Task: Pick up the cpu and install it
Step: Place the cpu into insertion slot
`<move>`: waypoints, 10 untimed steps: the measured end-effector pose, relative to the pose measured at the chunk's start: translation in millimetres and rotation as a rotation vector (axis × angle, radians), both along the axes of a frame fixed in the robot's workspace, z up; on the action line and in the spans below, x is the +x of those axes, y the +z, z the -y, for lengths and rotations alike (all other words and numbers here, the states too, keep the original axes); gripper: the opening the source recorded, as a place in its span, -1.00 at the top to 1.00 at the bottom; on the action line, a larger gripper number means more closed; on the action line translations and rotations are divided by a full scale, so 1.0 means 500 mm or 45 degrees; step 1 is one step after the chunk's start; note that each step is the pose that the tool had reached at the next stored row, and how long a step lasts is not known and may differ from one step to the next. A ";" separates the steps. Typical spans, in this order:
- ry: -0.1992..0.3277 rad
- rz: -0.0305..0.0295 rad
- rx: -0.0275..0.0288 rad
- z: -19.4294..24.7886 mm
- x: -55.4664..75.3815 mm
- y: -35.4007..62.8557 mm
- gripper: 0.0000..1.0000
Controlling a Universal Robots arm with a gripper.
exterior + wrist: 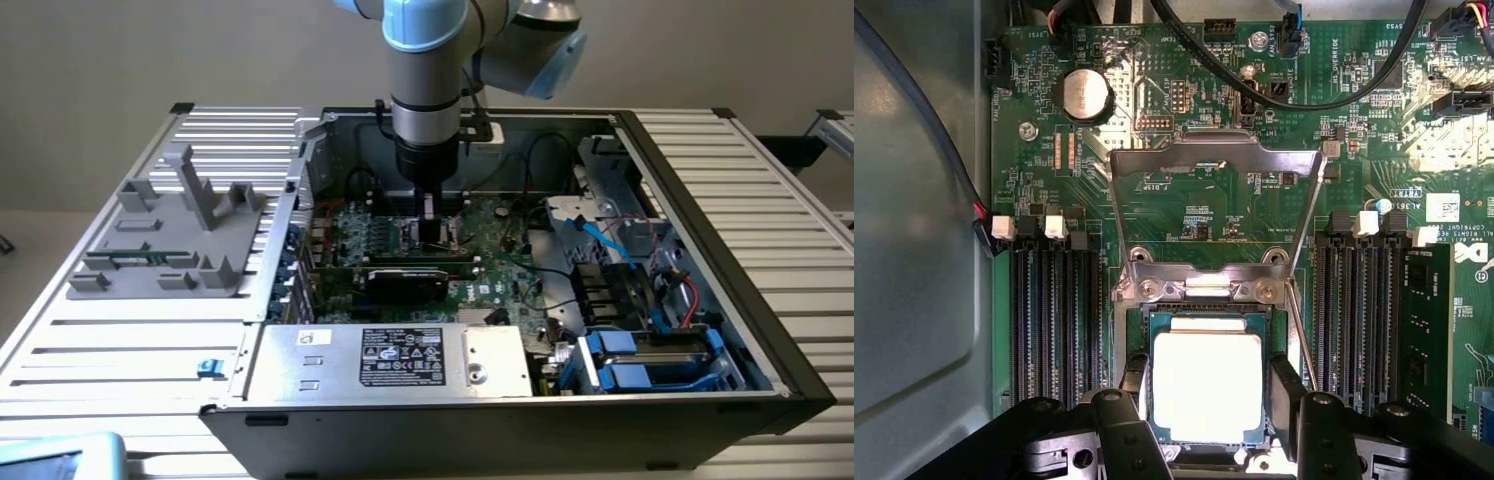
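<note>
In the exterior view, the arm (427, 90) reaches straight down into the open case (721, 250), which lies on a slatted table (747, 160). The gripper (430, 235) sits low over the motherboard (501, 270), just behind a black card (414, 282) and well behind the silver box (387, 360) with its black label at the near wall. A grey fixture (174, 230) stands on the table at the exterior view's left, outside the case. Blue drive bays (641, 360) occupy the near corner at the exterior view's right. In the wrist view, the cpu (1207, 388) shows its bright metal top and thin darker rim, level and square to the socket (1204, 290) beneath it. The gripper (1209, 365) pinches it — one black finger (1132, 395) lies against each of two opposite edges. We cannot tell whether the cpu is fully seated or is just above the socket. The hinged metal frame (1214, 160) stands swung open just beyond the socket. Memory slots (1054, 310) flank the socket on both sides. A coin battery (1084, 95) lies farther off on the motherboard (1454, 150), and a black cable (1304, 98) loops across the board — well apart from the cpu.
</note>
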State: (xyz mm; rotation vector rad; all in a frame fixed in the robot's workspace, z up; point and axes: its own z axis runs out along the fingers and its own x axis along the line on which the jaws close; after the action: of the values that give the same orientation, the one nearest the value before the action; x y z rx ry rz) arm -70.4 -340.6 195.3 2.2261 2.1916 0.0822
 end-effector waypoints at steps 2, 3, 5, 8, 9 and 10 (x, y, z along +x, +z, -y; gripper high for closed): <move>0.000 0.0001 0.0004 0.0000 0.000 0.000 -0.11; 0.000 0.0001 0.0007 0.0000 0.000 0.000 -0.11; 0.000 0.0000 0.0008 0.0000 0.000 0.000 -0.11; 0.000 0.0000 0.0007 0.0000 0.000 0.000 -0.11; 0.000 0.0000 0.0007 0.0000 0.000 0.000 -0.11; 0.000 0.0000 0.0007 0.0000 0.000 0.000 -0.11</move>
State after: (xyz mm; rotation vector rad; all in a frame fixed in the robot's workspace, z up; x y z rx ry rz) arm -70.2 -340.6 195.3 2.2265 2.1917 0.0829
